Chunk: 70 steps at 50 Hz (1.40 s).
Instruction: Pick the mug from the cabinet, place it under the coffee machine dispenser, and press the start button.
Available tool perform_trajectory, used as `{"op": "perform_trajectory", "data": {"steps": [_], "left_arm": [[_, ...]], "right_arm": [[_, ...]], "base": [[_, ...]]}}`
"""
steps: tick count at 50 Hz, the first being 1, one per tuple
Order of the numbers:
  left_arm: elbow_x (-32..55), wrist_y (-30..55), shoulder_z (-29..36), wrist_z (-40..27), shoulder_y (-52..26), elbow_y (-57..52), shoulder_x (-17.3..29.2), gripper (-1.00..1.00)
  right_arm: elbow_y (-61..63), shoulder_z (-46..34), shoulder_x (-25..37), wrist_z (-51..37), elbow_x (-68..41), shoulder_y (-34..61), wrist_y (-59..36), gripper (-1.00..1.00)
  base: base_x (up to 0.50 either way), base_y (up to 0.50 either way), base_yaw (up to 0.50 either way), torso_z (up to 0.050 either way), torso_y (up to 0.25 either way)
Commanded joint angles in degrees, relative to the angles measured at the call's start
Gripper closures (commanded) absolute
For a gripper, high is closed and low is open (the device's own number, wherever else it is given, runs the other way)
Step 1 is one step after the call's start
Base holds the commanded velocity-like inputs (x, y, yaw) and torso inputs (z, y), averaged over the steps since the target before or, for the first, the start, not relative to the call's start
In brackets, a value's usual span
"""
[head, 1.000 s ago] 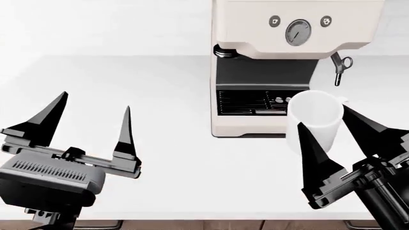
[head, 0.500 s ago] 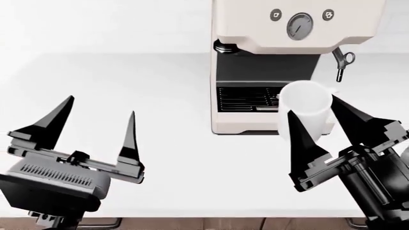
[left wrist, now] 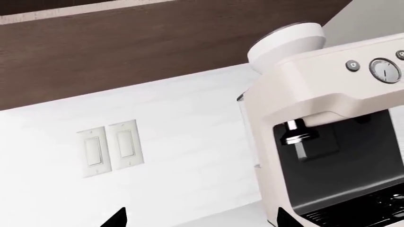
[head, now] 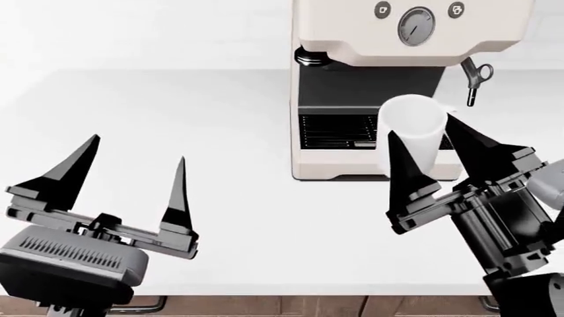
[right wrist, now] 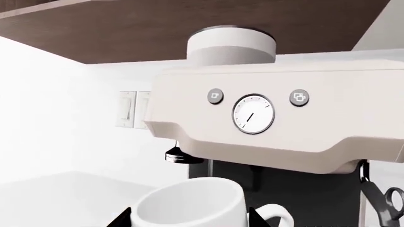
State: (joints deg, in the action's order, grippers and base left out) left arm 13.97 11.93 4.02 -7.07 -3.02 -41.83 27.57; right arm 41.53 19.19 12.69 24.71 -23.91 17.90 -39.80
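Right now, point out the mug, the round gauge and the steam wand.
mug (head: 413, 132), head view, upper side wall.
round gauge (right wrist: 253, 114), right wrist view, dial face.
steam wand (head: 473, 84), head view, chrome tube.

Black pointed jaws, grey left wrist housing

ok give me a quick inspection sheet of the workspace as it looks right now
surface: white counter, bare where visible
job's things: mug upright, held in front of the drip tray; coffee machine dispenser with nothing under it
clutter: nothing seen
grippers: right gripper shut on the mug; left gripper open, holding nothing
cables: nothing seen
surroundings: white wall, two wall switches, dark wood cabinet above, steam wand
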Motion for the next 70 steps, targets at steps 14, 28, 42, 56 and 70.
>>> {"op": "perform_trajectory", "data": {"steps": [14,28,42,56,70], "left_arm": [[0.63,-2.00,-0.37,0.27,0.91,0.08,0.38,-1.00],[0.90,-3.12,-0.46,0.37,1.34,0.75,0.40,-1.00],[0.94,-3.54,-0.54,0.15,1.76,0.67,0.54,-1.00],[1.18,-4.13,-0.74,0.04,2.08,0.90,0.68,-1.00],[1.14,-4.57,-0.74,0.08,2.19,0.89,1.02,-1.00]], "right_arm": [[-8.22,-5.72,-1.63,-2.73,4.82,3.87,3.40,1.00],[-15.13,-7.70,-2.82,-4.42,6.27,8.25,5.93,1.00],[-20.40,-9.53,-3.10,-5.32,7.41,10.55,7.88,1.00],[-27.84,-11.50,-3.53,-6.08,9.40,13.18,12.17,1.00],[-36.32,-12.79,-4.58,-7.28,11.06,15.49,17.47,1.00]], "base": [[0.00,0.00,0.00,0.000,0.000],[0.00,0.00,0.00,0.000,0.000],[0.00,0.00,0.00,0.000,0.000],[0.00,0.00,0.00,0.000,0.000],[0.00,0.00,0.00,0.000,0.000]]}}
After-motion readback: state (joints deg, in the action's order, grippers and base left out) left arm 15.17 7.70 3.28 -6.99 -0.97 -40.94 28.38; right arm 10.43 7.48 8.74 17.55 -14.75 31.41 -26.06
